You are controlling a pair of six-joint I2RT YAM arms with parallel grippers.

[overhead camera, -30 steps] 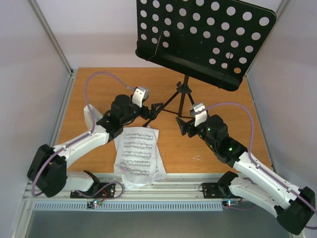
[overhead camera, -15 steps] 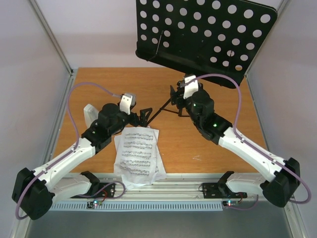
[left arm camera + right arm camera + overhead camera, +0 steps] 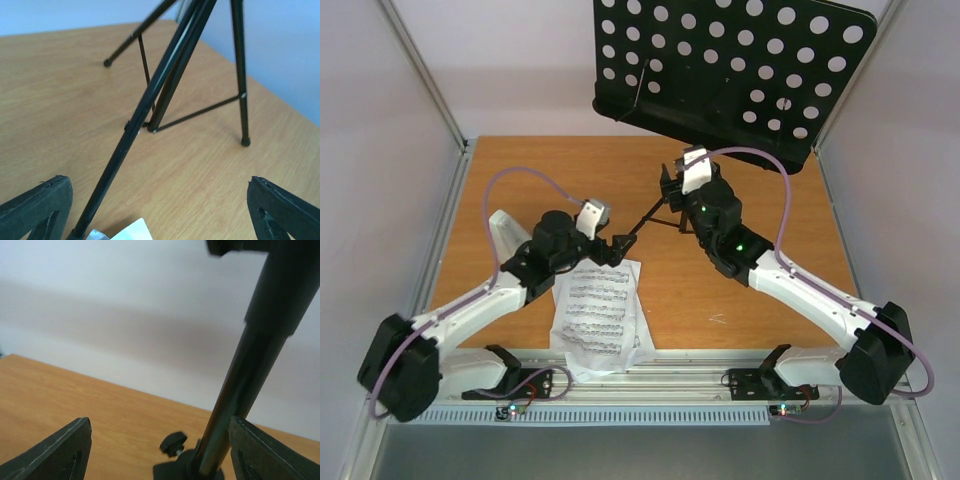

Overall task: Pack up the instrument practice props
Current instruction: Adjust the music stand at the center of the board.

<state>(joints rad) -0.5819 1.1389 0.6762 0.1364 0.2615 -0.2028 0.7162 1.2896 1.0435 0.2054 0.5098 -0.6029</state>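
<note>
Right tool point(image 3: 159, 452) advanced — music stand point(image 3: 240, 385) between its fingers.

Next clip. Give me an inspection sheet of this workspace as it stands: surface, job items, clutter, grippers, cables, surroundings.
Surface: wooden tabletop, metal rail along its near edge.
Job's things: black music stand upright on its tripod at the back; sheet music lying flat at the near edge, overhanging the rail; no metronome seen.
Clutter: whitish object at the left, behind the left arm; small pale bits on the right part of the tabletop.
Grippers: left gripper open, low, with a tripod leg between its fingers; right gripper open, with the stand's pole between its fingers, not clamped.
Cables: left purple cable loops over the left arm; right purple cable arcs up close under the stand's desk.
Surroundings: white walls on three sides, aluminium frame posts.
</note>
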